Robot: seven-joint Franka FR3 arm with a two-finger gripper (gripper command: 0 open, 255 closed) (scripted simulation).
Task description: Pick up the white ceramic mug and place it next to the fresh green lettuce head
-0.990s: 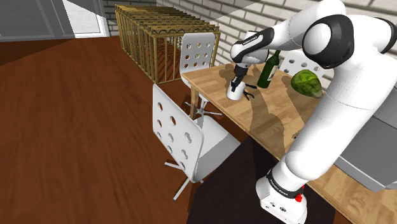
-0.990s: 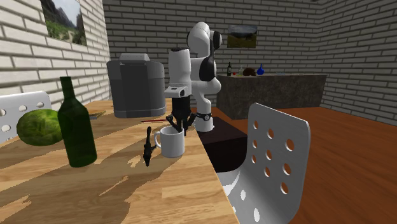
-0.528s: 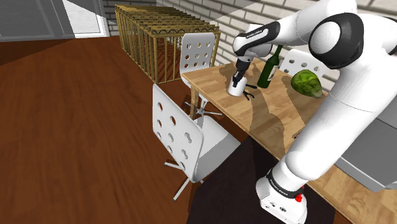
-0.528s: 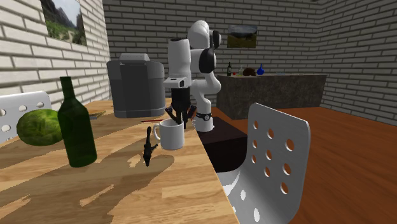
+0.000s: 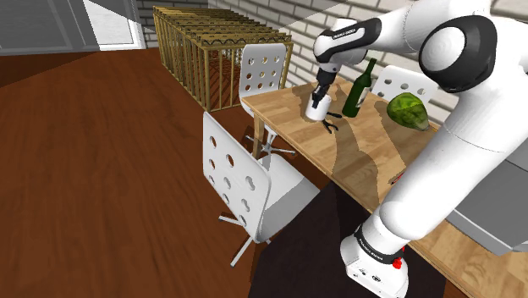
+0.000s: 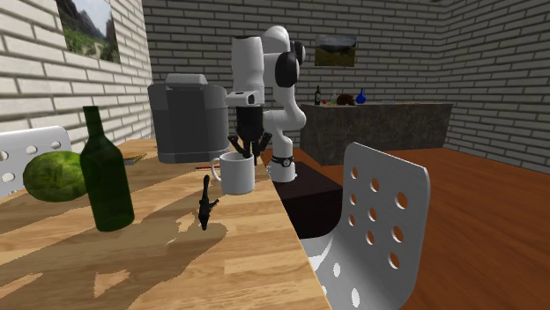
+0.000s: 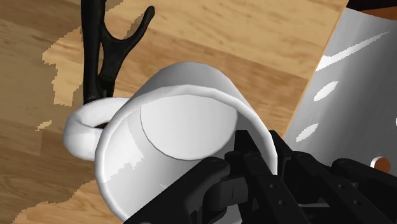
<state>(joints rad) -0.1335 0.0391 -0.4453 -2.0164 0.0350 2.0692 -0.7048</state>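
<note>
Jaws are set narrowly apart and clamped across the rim wall of the white mug point(image 7: 172, 127), which the gripper point(image 6: 245, 148) carries tilted. The mug is held well apart from the green lettuce head point(image 5: 406, 110), with a dark green bottle point(image 5: 359, 89) between them. That bottle may be struck during transfer. Slippage is possible, since only a thin wall is gripped.
</note>
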